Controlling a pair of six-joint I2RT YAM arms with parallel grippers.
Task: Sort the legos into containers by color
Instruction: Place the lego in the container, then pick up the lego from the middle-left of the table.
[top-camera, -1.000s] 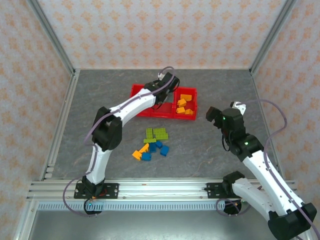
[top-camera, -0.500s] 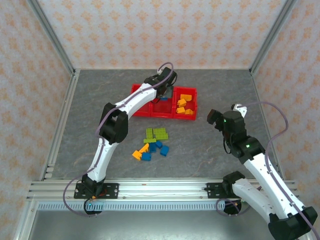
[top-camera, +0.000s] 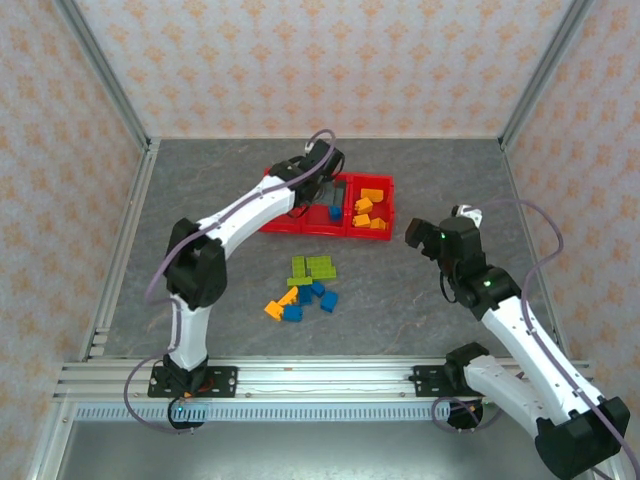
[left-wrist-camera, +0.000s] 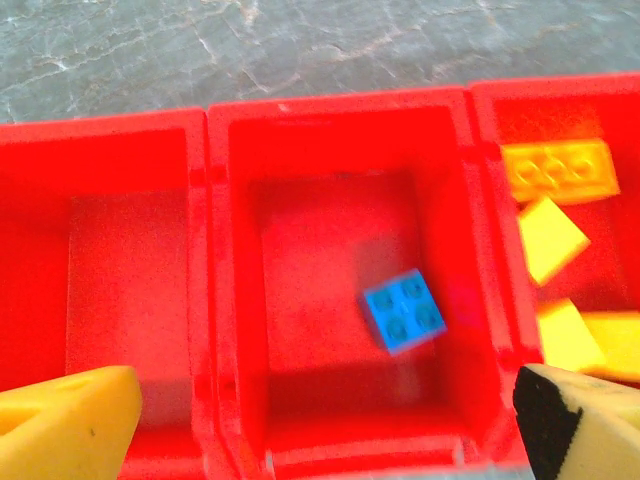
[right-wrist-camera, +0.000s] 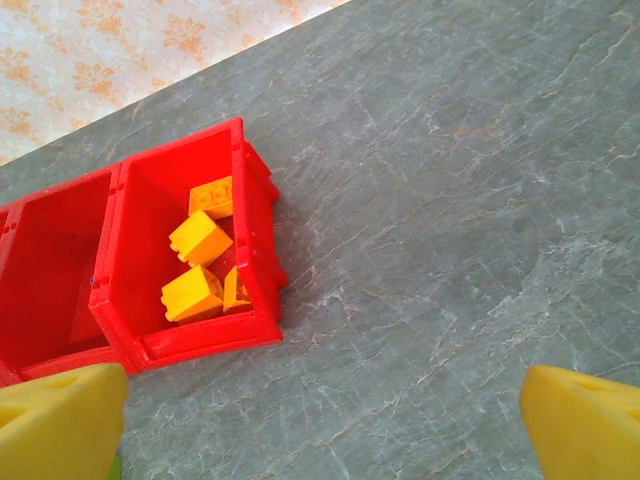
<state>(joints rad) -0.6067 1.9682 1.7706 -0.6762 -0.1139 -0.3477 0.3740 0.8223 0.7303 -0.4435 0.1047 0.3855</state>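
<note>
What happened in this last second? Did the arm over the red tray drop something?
Yes. The left gripper opened and let go of a blue brick, which now lies in the middle compartment of the red tray; its arm swung leftward. The right gripper edged slightly left, open throughout. The orange bricks and the loose pile on the table stayed put.

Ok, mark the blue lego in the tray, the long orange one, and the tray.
blue lego (left-wrist-camera: 404, 310): left wrist view, studded top.
long orange lego (left-wrist-camera: 556, 170): left wrist view, studded top.
red tray (left-wrist-camera: 207, 260): left wrist view, divider wall.

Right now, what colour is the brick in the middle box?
The brick is blue, clearest in the left wrist view.
</note>
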